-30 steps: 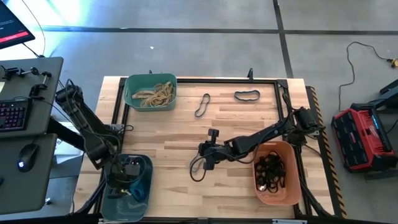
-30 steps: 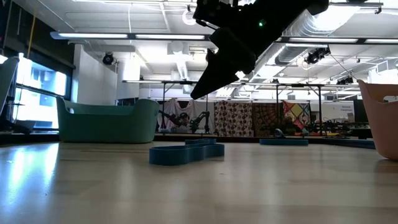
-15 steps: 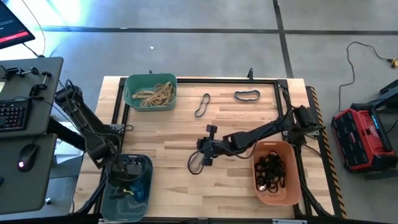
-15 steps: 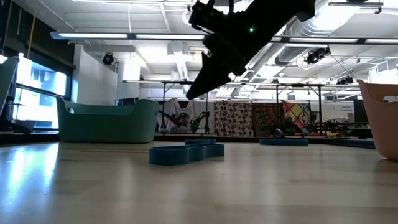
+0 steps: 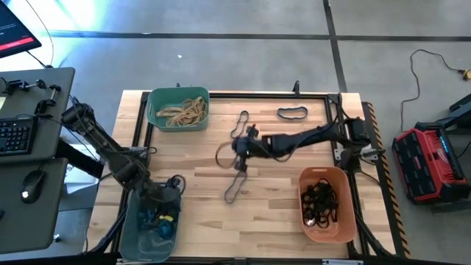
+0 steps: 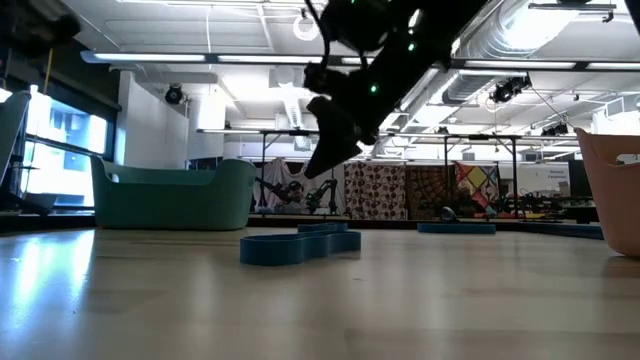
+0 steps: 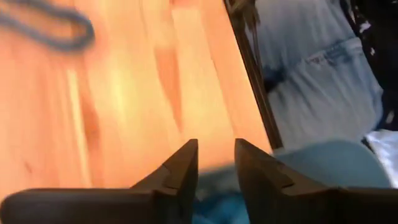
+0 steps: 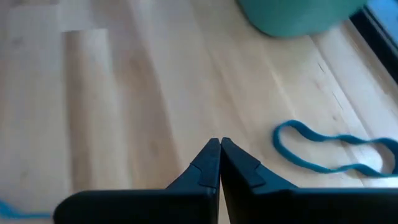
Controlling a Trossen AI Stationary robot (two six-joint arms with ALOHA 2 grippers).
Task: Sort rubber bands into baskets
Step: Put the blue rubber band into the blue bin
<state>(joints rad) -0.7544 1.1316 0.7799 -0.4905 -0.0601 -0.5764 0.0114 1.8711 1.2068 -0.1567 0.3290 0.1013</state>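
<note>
The right gripper (image 5: 237,146) has swung from beside the orange basket (image 5: 346,224) of black bands toward the teal basket (image 5: 152,110) of tan ones, jaws pinched shut, a dark rubber band (image 5: 234,190) lying on the table near them. The left gripper (image 5: 171,190), jaws narrowly parted and empty, has lifted from the grey-blue basket (image 5: 132,235), so its blue band is probably delivered; a blue band (image 8: 329,155) lies just ahead of the right jaws.

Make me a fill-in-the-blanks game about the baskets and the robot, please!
1. The teal-green basket holds rubber bands coloured ____.
2. The orange basket holds rubber bands coloured ____.
3. Open or shut? The right gripper is ____.

Missing words: tan; black; shut.
</note>
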